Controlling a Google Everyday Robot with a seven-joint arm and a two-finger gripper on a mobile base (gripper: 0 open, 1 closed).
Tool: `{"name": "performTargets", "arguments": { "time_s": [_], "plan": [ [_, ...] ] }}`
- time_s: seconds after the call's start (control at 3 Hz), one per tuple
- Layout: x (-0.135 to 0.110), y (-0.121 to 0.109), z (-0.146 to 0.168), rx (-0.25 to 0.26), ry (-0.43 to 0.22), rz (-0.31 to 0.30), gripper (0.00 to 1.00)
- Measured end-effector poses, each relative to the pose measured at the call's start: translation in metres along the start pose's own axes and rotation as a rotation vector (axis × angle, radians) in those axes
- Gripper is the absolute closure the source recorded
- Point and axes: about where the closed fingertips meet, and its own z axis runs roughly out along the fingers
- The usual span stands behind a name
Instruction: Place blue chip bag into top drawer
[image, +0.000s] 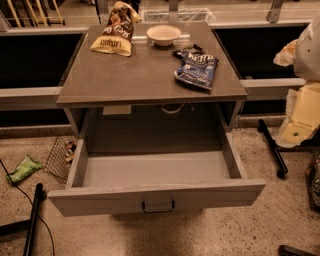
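The blue chip bag (196, 68) lies crinkled on the right side of the grey cabinet top (125, 80), near its right edge. The top drawer (155, 172) is pulled wide out below it, with nothing inside; its grey front panel carries a small dark handle (158, 206). My gripper (300, 122) is at the right edge of the view, off to the right of the cabinet, well above the drawer's height and well apart from the bag. It holds nothing that I can see.
A yellow-and-brown chip bag (116, 31) and a white bowl (163, 34) sit at the back of the top. A small dark packet (186, 50) lies just behind the blue bag. A wire basket (62, 156), a green wrapper (22, 168) and black poles (272, 147) are on the floor.
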Motion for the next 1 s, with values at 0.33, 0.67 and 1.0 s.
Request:
{"name": "performTargets", "arguments": {
  "time_s": [0.33,0.67,1.0],
  "plan": [
    [-0.002,-0.006,0.002,0.011,-0.012,0.004,0.0],
    [-0.007,-0.042,0.02,0.024,-0.095,0.047,0.0],
    [-0.023,-0.092,0.049,0.02,-0.184,0.114,0.0]
  ]
}}
